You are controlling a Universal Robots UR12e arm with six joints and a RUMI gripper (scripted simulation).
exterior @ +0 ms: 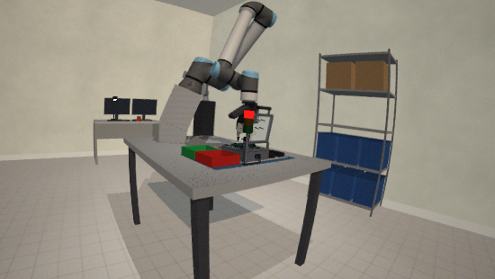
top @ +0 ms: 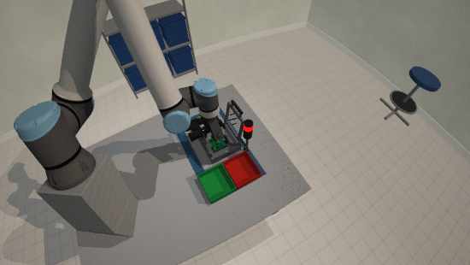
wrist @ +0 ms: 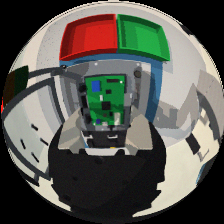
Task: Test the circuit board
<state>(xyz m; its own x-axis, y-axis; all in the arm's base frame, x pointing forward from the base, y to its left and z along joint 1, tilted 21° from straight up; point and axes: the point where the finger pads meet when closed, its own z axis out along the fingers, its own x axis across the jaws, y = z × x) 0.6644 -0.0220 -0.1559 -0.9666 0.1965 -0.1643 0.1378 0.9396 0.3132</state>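
Observation:
The green circuit board [top: 219, 144] [wrist: 106, 102] lies in the open tester [top: 214, 159] [exterior: 258, 156] [wrist: 112, 66], component side up. Its white connector [wrist: 117, 118] is at the end nearer the gripper. Whether pins pass through its holes is too small to tell. The lid [exterior: 270, 128] [wrist: 27, 92] stands up, open. The signal light [top: 248, 128] [exterior: 248, 114] glows red. My gripper [top: 216, 137] [exterior: 243, 135] [wrist: 106, 106] is partly open, low over the board's connector end, its jaws at either side with nothing held.
The red bin [top: 243, 169] [exterior: 218, 158] [wrist: 89, 39] and green bin [top: 217, 184] [exterior: 195, 149] [wrist: 143, 38] stand side by side just beyond the tester; both look empty. The raised lid and the light's pole stand close beside the gripper. A dark tray [exterior: 275, 154] is behind the tester.

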